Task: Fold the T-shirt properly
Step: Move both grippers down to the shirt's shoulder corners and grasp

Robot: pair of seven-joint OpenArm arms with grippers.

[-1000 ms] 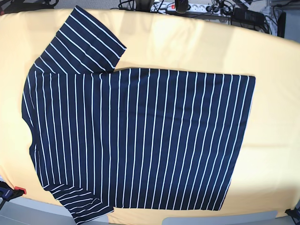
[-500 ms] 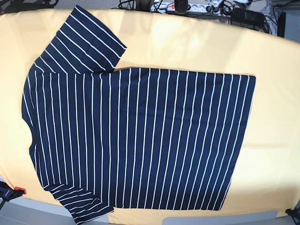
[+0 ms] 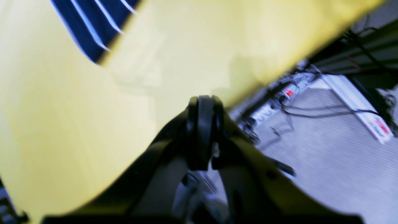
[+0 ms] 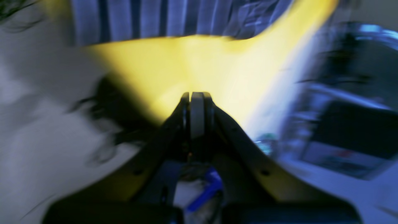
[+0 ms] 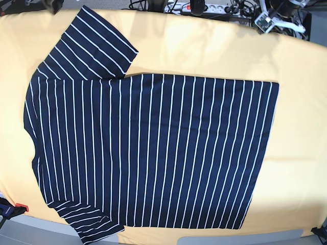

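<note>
Bare yellow table rings the flat T-shirt; cables crowd its far edge.

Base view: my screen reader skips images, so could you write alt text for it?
A navy T-shirt with thin white stripes lies spread flat, unfolded, on a yellow table, collar at left, hem at right.

A yellow-covered table carries one navy T-shirt with thin white stripes, spread flat (collar toward the left edge, hem toward the right), one sleeve reaching the far left corner.
</note>
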